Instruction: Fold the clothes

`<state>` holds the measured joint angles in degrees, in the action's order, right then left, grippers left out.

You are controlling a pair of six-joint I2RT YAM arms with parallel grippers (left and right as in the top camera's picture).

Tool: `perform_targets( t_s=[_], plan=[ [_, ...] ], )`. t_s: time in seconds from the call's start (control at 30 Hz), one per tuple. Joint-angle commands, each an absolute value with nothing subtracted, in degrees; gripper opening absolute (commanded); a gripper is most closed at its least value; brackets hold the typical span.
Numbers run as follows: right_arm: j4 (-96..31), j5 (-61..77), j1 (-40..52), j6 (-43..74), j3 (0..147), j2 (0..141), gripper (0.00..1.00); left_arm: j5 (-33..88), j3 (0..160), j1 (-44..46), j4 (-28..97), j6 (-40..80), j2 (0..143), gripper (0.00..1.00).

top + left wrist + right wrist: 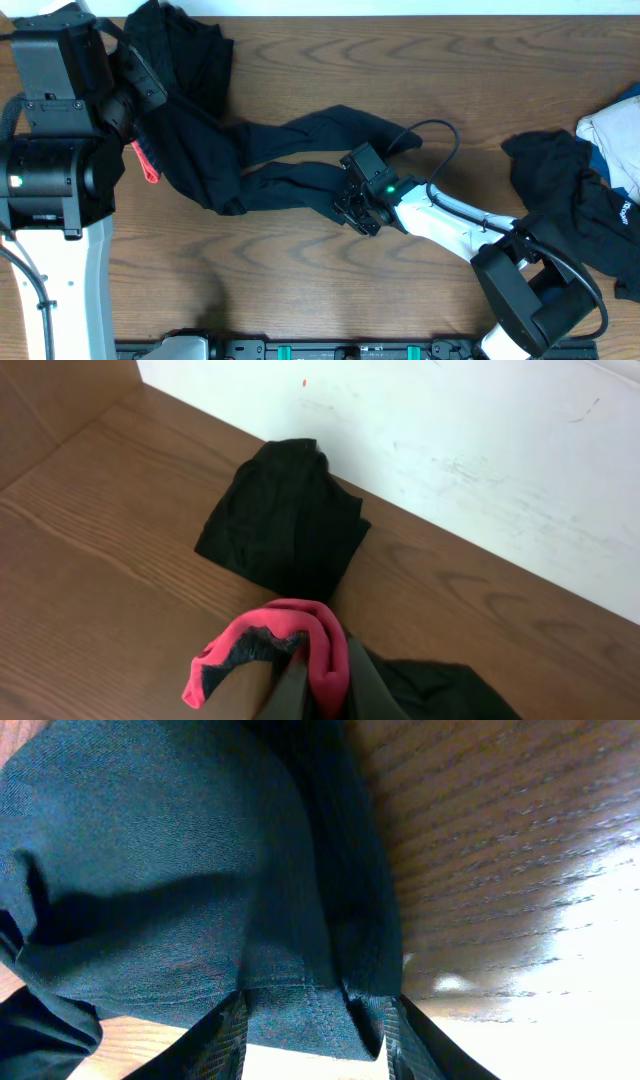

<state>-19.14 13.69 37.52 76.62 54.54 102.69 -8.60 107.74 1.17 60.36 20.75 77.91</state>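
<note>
Trousers (290, 135) in left hand (318, 692), right hand (314, 1020) still open at the leg ends

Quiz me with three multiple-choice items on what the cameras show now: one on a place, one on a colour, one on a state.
1. Where is the right end effector?
A. At the leg ends of the black trousers, near the middle of the table
B. Over the heap at the right edge
C. At the back left corner

2. What colour is the band at the left end effector?
A. Blue
B. Coral-red
C. White

3. How do the black trousers lie?
A. Folded into a neat square
B. Stretched out long, unfolded
C. Hanging off the front edge

Answers:
1 A: the overhead view shows it right at the leg ends.
2 B: the left wrist view shows the band bunched there, coral-red.
3 B: in the overhead view they run from the left arm to mid-table.
</note>
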Motion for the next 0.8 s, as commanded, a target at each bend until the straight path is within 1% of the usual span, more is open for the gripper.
perform_targets(
  t_s=[0.0, 0.4, 0.5, 0.57, 0.67, 0.77],
  plan=[
    [-19.3, 14.0, 37.9, 77.5, 54.3, 103.3, 0.43, -9.7, 109.4, 1.0, 60.4, 20.0, 77.1, 0.06],
    [-21.9, 13.9, 38.8, 77.5, 54.3, 103.4, 0.43, -9.7, 109.4, 1.0, 60.4, 20.0, 77.1, 0.06],
    [-21.8, 14.0, 39.2, 77.5, 54.3, 104.1, 0.41, -9.7, 109.4, 1.0, 60.4, 20.0, 77.1, 0.06],
    [-21.6, 14.0, 39.5, 77.5, 54.3, 105.1, 0.36, -9.7, 109.4, 1.0, 60.5, 20.0, 77.1, 0.07],
    [-21.4, 14.1, 39.5, 77.5, 54.3, 105.8, 0.25, -9.7, 109.4, 1.0, 60.6, 20.0, 77.1, 0.06],
    [-21.4, 13.9, 39.4, 77.0, 54.3, 105.8, 0.2, -9.7, 109.4, 1.0, 60.6, 20.0, 77.1, 0.06]
  ],
)
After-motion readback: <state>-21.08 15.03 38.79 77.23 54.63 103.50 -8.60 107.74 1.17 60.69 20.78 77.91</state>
